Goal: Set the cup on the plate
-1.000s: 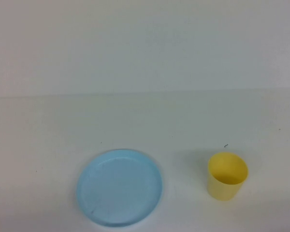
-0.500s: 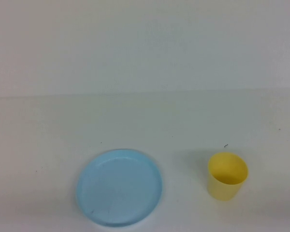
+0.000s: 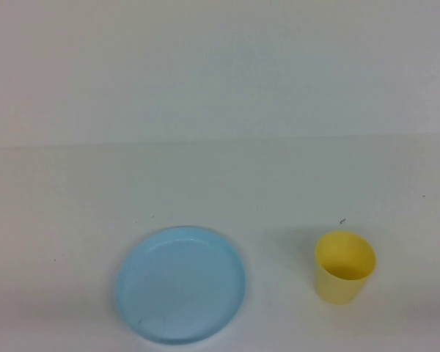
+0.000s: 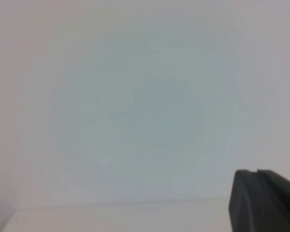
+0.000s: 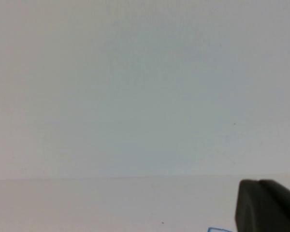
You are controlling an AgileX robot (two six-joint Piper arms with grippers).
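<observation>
Presently on the table: one plate, one cup, neither gripper nearby

Table point(image 3: 220, 198), one: pale, plain surface meeting a pale wall behind. No print or marking apart from a few tiny dark specks.

Plate point(image 3: 180, 284), one: round, shallow, light blue, slightly raised rim. It lies flat toward the near edge of the table, on the robot's left of the cup. Nothing rests on it. No label or writing can be seen on it.

Cup point(image 3: 344, 267), one: small, plain yellow, handleless, upright with its mouth open upward. It stands on the bare table to the plate's right, well apart from the plate's rim, at about the same depth. No brand or lettering can be seen. One dark speck lies on the table just behind it.

Left gripper point(image 4: 263, 200), one: only a dark block of it shows at the edge of the left wrist view, facing the pale wall with a strip of table below. The high view does not show it at all. Its claw is pressed together, holding nothing.

Right gripper point(image 5: 267, 205), one: likewise a dark block at the edge of the right wrist view, facing wall and table, with a thin blue sliver beside it, too small to identify. The high view does not show it. Its claw is shut, holding nothing.
</observation>
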